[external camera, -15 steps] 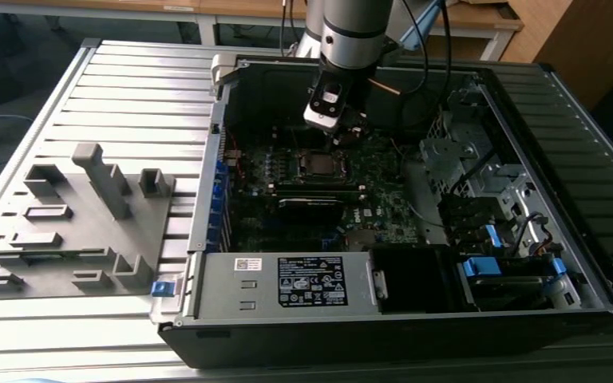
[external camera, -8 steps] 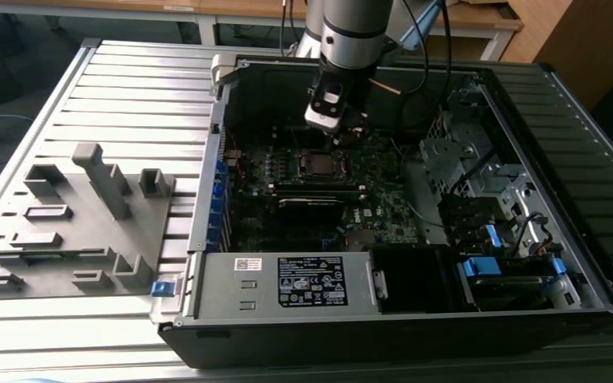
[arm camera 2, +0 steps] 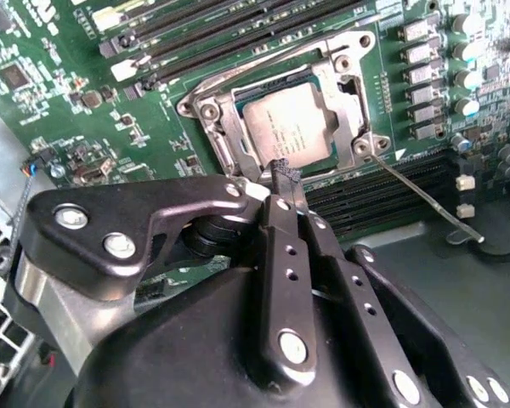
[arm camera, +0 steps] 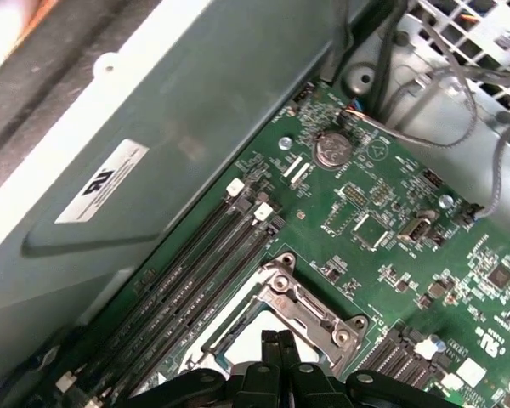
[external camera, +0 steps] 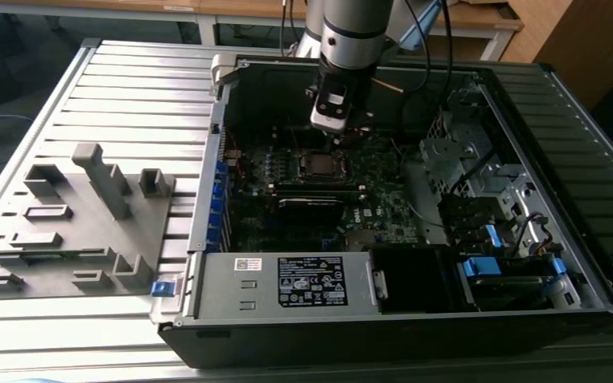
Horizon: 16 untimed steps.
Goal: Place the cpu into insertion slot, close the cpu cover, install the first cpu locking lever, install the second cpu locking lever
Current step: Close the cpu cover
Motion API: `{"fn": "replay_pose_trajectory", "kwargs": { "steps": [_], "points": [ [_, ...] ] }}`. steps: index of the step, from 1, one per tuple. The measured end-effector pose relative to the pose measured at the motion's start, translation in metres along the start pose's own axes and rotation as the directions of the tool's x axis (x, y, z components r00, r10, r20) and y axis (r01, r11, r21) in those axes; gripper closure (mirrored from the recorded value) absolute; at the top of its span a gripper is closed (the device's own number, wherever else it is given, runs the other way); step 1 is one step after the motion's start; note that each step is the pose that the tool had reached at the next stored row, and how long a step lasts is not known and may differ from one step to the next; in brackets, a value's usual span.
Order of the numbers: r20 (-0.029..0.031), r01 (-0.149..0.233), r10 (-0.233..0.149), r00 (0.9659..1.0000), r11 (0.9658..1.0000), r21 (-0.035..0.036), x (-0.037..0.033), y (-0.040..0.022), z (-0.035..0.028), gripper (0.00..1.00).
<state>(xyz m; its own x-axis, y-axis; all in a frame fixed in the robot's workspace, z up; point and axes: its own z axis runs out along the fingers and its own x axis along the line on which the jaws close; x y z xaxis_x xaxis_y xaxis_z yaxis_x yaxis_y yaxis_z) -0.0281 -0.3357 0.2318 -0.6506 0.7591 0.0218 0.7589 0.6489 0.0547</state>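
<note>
Your black pincer (arm camera 2: 285, 177), its tips together, hangs just beside the thin silver metal cpu cover (arm camera 2: 228, 127) framing the dull silver-grey square cpu (arm camera 2: 289, 127).

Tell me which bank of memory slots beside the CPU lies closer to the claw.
The bank crossed by the metal lever; the claw sits on that side of the cpu, the other bank lies beyond it.

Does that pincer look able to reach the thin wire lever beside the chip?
Probably yes. The pincer hangs at the cover's edge, the lever sticks out close beside it, and nothing lies over the lever.
</note>
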Motion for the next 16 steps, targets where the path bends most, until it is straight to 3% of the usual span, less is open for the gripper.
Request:
{"fn": "replay_pose_trajectory", "kwargs": {
  "steps": [4,8,12,16],
  "points": [
    [-0.0024,0.055,-0.055,0.9985,0.9985,0.0003,0.0,0.0,0.0,0.89],
    [-0.0056,0.117,-0.117,0.9931,0.9931,0.001,0.0,0.0,0.0,0.89],
    [-0.0095,0.184,-0.184,0.9829,0.9829,0.0019,0.0,0.0,0.0,0.89],
    [-0.0136,0.253,-0.253,0.9673,0.9674,0.0025,0.0,0.0,0.0,0.89]
  ]
}}
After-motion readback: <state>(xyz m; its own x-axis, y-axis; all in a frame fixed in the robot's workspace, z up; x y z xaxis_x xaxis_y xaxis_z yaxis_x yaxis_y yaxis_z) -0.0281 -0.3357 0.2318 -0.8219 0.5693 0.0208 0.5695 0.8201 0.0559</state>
